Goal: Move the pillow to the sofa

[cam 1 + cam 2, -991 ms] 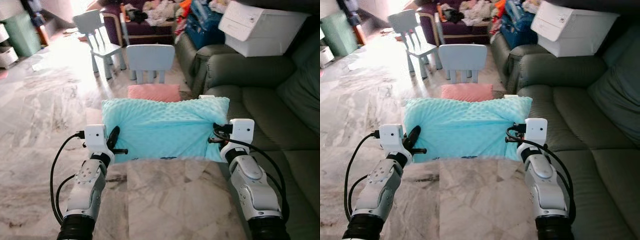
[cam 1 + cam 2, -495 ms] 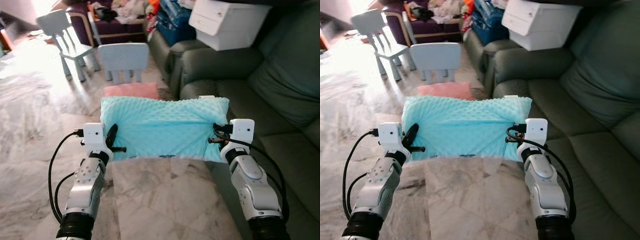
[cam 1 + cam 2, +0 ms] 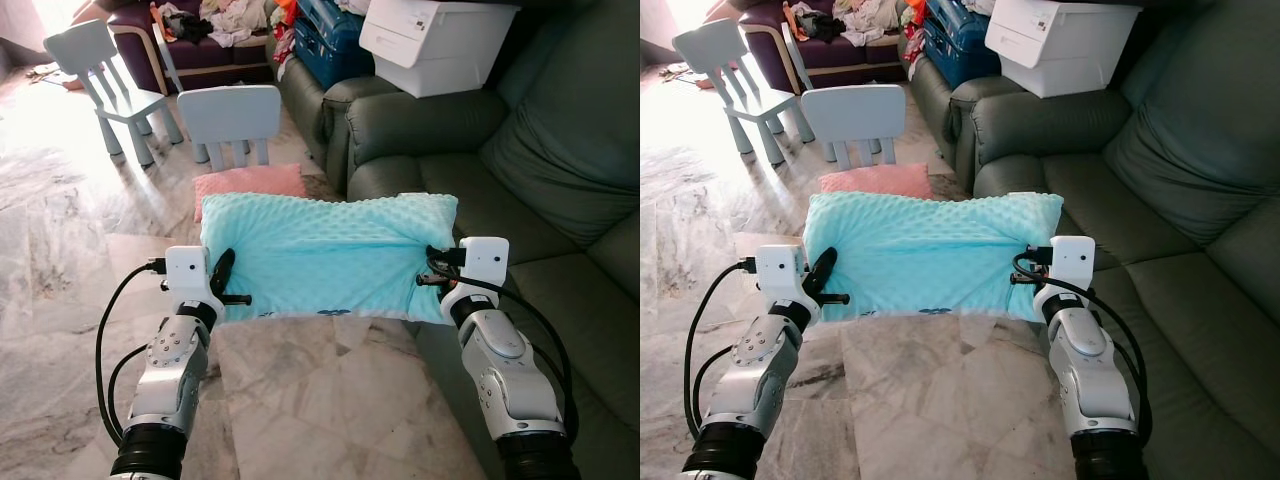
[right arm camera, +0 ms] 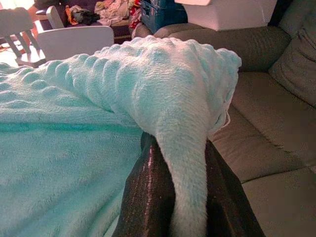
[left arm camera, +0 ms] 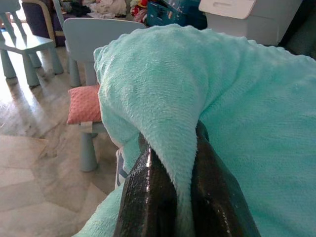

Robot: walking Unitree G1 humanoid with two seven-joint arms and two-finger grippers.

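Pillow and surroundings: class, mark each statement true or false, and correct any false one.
1. The turquoise pillow is held by both hands. True: the left hand and right hand each pinch an end.
2. The pillow rests on the sofa. False: it is held up in front of the robot, mostly over the floor.
3. A white box sits on the sofa's armrest. True.
4. A pink cushion lies on the sofa seat. False: it lies on the floor by the small chair.
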